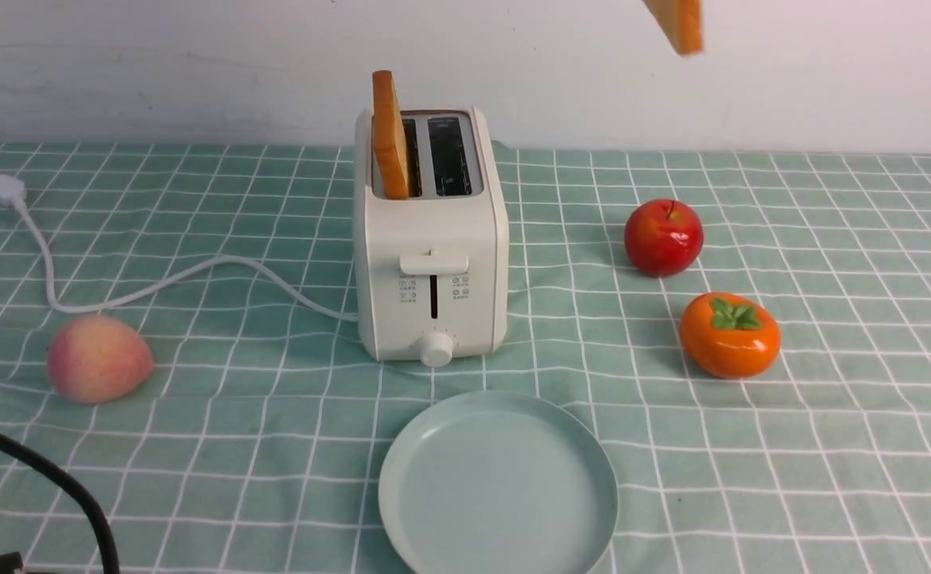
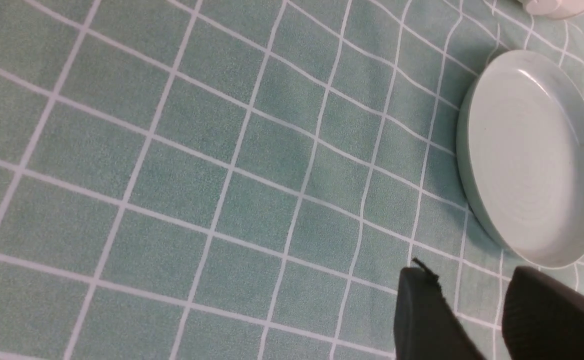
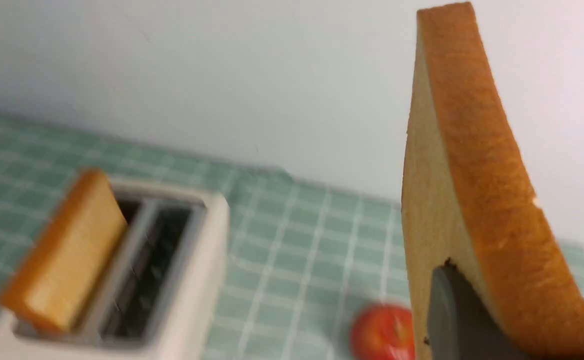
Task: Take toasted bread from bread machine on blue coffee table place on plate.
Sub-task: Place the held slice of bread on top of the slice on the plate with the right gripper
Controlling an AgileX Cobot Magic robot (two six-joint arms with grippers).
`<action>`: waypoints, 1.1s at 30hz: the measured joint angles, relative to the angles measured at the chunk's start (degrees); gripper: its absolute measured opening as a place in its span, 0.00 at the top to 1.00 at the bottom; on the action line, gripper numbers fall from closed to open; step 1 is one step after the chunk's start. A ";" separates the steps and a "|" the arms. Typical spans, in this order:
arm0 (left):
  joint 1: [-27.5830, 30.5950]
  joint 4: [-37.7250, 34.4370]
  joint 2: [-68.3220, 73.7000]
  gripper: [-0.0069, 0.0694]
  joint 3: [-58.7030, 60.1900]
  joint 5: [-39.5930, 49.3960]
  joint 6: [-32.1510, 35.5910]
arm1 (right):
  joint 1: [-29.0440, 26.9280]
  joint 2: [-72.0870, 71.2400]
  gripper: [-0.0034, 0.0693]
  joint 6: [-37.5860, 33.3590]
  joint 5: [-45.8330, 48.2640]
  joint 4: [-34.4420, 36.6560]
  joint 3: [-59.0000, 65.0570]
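Note:
The cream-white bread machine (image 1: 434, 263) stands on the blue coffee table (image 1: 832, 438), which is covered by a teal grid cloth. One toasted bread slice (image 1: 390, 135) stands upright in its left slot; the right slot is empty. A second slice (image 3: 472, 175) is high in the air to the right of the toaster, with my right gripper (image 3: 522, 320) shut on its lower part. Only a corner of that slice (image 1: 677, 24) shows at the front view's top edge. The plate (image 1: 497, 486) lies empty in front of the toaster. My left gripper (image 2: 472, 285) hangs open over the cloth beside the plate (image 2: 532, 155).
A red apple (image 1: 663, 237) and an orange persimmon (image 1: 728, 335) sit right of the toaster. A peach (image 1: 97, 359) lies at the left. The white power cord (image 1: 155, 283) runs left to its plug (image 1: 7, 190). A black cable (image 1: 51, 478) crosses the near left corner.

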 joint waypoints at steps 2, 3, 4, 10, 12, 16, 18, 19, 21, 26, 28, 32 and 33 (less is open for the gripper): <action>-0.50 0.06 0.00 0.60 0.00 -0.47 0.11 | -0.38 0.22 0.81 -1.74 7.99 4.61 1.72; -0.50 0.06 0.00 0.60 0.00 -0.54 0.10 | -0.36 0.22 0.81 -1.86 8.57 4.61 2.02; -1.57 0.19 0.00 0.60 0.00 -1.24 0.16 | -0.44 0.34 0.81 -2.83 11.48 10.04 4.66; -4.77 0.19 0.00 0.60 0.00 -7.13 0.28 | -0.44 1.50 0.81 -12.58 4.75 39.51 21.09; -4.96 0.19 0.00 0.60 0.00 -8.14 0.28 | -0.73 1.87 0.81 -15.93 1.42 48.10 24.80; -4.96 0.09 0.00 0.60 0.00 -8.32 0.28 | -2.71 1.86 0.81 -23.89 -2.08 62.78 29.79; -4.96 0.01 0.00 0.59 0.00 -8.20 0.28 | -5.16 2.20 0.81 -30.16 -2.78 72.95 32.29; -4.96 0.01 0.00 0.59 0.00 -8.08 0.28 | -6.03 2.48 0.81 -32.79 -2.78 76.06 33.39; -4.96 0.01 0.00 0.59 0.00 -8.02 0.28 | -7.49 3.29 0.81 -35.61 -2.67 80.78 34.91; -4.96 -0.03 0.00 0.59 0.00 -7.91 0.22 | -11.76 7.25 0.81 -39.56 -2.07 89.75 39.54; -4.96 -0.03 0.00 0.58 0.00 -7.91 -0.54 | -13.01 9.26 0.81 -40.53 -0.97 89.56 40.83; -4.96 -0.03 0.00 0.53 0.00 -8.76 -1.44 | -13.40 10.50 0.72 -40.80 -1.15 86.14 40.97; -4.96 -0.17 0.00 0.50 0.00 -9.21 -1.32 | -13.47 10.50 0.68 -40.86 -1.49 85.53 40.97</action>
